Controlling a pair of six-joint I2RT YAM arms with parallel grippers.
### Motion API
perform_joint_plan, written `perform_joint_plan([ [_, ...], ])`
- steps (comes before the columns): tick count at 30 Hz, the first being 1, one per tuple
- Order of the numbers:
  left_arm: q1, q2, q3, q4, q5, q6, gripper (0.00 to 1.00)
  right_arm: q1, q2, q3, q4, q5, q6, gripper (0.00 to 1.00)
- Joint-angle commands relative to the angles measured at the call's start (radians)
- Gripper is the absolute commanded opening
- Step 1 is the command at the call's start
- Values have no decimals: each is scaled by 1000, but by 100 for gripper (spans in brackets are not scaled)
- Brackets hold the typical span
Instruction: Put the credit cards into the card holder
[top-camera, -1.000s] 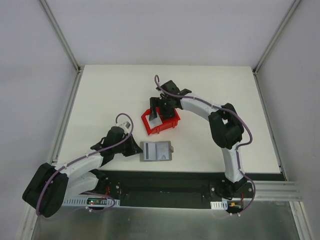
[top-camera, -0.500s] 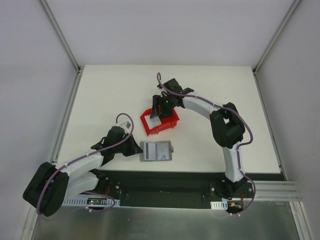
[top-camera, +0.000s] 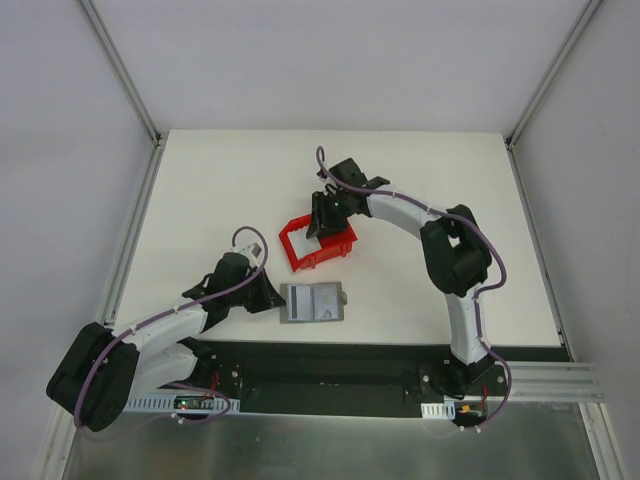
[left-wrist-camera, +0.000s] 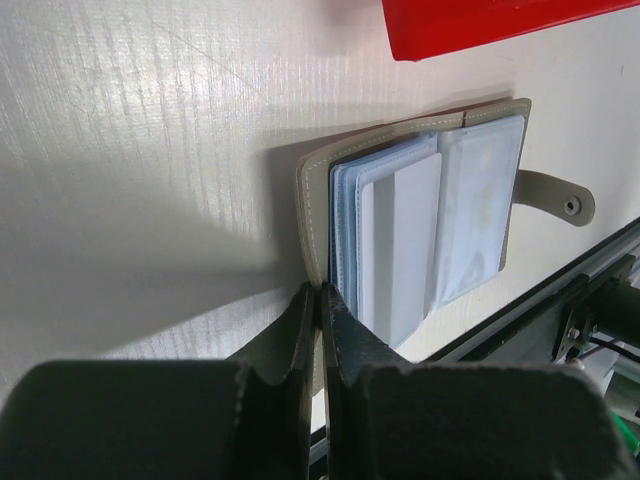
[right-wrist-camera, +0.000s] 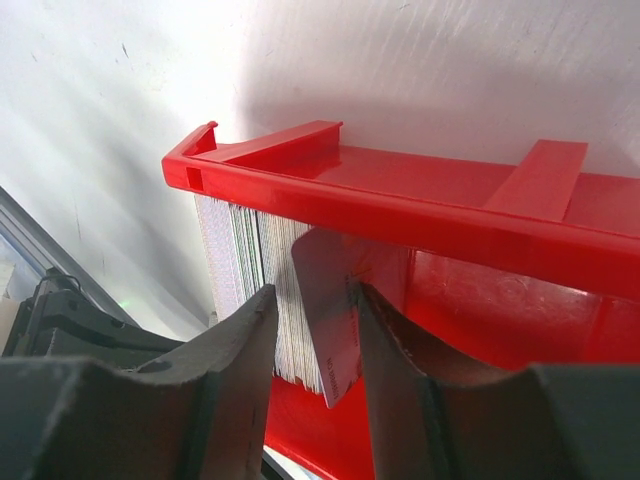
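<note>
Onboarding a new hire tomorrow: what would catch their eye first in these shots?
The red bin mid-table, where the right claw has one credit card between its fingers beside an upright stack of cards. Nearer the arm bases, the card holder lies open, with the left claw pinching its edge.

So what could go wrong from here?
1. The card sits skewed in the right pincer, so it may slip or snag the red bin rim when lifted.
2. Neighbouring cards in the stack could drag out too.
3. The left pincer pinches only an edge of the card holder, which may shift.
</note>
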Motion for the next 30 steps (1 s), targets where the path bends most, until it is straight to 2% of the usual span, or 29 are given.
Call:
perform_joint_plan([
  [1,3,11,31,21,9,24,0,-3,-81,-5,19,-35,8,39],
  [8,3,19,31,25,13,24,0,-5,-90,-8,27,-45,12,36],
  [19,3,23,32,29,21,26,0,-14,-87,-8,25,-36,14,18],
  [25,3,26,29,32,19,29,0,-20,-88,15,-16,43,-20,2],
  [30,3,23,25,36,24,26,0,-15,-93,50,-79,115,-70,1],
])
